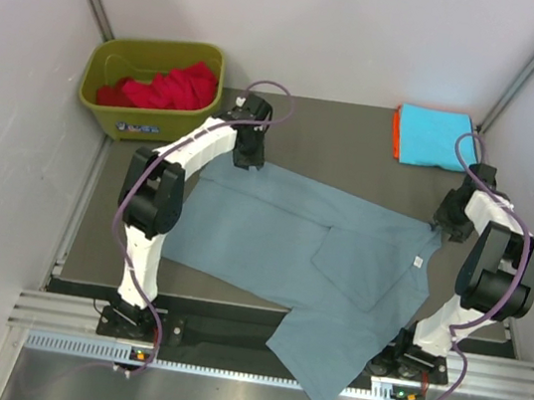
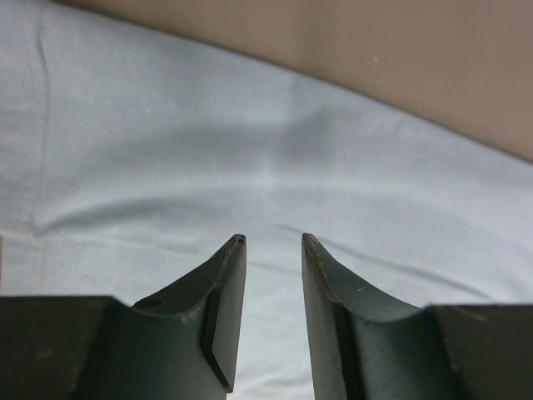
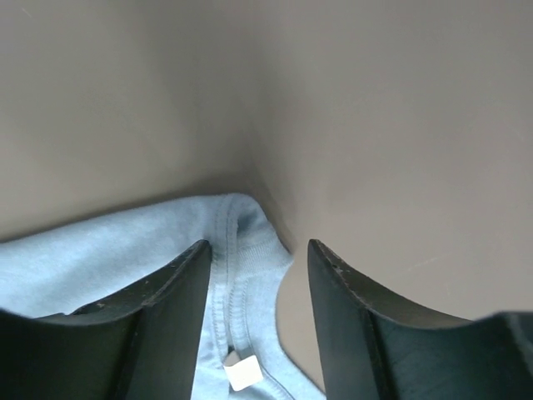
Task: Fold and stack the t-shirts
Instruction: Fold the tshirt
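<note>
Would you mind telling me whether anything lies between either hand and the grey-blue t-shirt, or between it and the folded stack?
Nothing visible does. The left hand and right hand hang open directly over the grey-blue t-shirt, and nothing lies between it and the folded cyan t-shirt at the far right.

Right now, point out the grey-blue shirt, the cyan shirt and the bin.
grey-blue shirt (image 1: 263,230): top view, flat middle of its body.
cyan shirt (image 1: 435,137): top view, middle of the folded top face.
bin (image 1: 174,118): top view, its near outer wall.
</note>
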Tool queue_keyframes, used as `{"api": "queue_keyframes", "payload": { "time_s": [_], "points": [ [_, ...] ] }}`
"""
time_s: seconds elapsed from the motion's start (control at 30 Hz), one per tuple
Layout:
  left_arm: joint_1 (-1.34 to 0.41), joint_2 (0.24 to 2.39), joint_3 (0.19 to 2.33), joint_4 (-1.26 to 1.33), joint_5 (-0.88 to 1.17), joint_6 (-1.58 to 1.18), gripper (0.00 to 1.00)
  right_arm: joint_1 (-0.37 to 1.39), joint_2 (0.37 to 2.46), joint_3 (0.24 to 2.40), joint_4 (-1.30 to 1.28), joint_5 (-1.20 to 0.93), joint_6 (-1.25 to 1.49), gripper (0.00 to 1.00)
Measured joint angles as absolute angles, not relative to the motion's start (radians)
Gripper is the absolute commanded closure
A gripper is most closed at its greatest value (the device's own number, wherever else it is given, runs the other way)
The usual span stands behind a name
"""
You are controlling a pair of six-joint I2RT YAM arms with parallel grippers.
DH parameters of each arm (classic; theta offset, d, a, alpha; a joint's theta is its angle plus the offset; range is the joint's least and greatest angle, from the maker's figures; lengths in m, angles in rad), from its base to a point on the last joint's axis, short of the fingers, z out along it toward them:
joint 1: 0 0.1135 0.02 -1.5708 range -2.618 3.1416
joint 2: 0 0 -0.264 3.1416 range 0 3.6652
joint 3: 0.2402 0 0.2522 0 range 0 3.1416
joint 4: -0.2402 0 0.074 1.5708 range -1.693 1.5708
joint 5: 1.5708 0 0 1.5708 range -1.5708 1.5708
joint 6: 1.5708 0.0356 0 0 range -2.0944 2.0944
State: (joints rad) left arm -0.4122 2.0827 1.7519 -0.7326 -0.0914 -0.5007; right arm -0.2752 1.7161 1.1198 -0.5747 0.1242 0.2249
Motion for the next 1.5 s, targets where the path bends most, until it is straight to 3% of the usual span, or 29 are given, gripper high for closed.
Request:
{"api": "queue_keyframes", "payload": {
  "time_s": [0.23,0.43,0.57,0.67,0.87,1.27,1.5],
  "points": [
    [-0.408,1.996,1.711,-0.701,-0.051,-0.465,0.62,-0.275,1.716,1.077,-0.484,0.094,0.215,0.62],
    [-0.388,1.972,1.672,-0.681,-0.029,-0.442,0.60,-0.275,1.716,1.038,-0.436,0.079,0.190,0.56],
    [-0.369,1.967,1.655,-0.680,-0.019,-0.435,0.60,-0.279,1.717,1.038,-0.412,0.060,0.172,0.59],
    [-0.356,1.960,1.649,-0.680,-0.017,-0.431,0.60,-0.286,1.722,1.034,-0.397,0.046,0.162,0.65],
    [-0.340,1.953,1.648,-0.673,-0.015,-0.431,0.60,-0.293,1.736,1.032,-0.377,0.006,0.149,0.99],
    [-0.322,1.953,1.640,-0.653,0.033,-0.432,0.59,-0.297,1.756,1.050,-0.323,0.013,0.187,1.00],
    [-0.311,1.953,1.615,-0.619,0.037,-0.441,0.59,-0.290,1.870,1.202,-0.250,0.036,0.213,1.00]
  ]
}}
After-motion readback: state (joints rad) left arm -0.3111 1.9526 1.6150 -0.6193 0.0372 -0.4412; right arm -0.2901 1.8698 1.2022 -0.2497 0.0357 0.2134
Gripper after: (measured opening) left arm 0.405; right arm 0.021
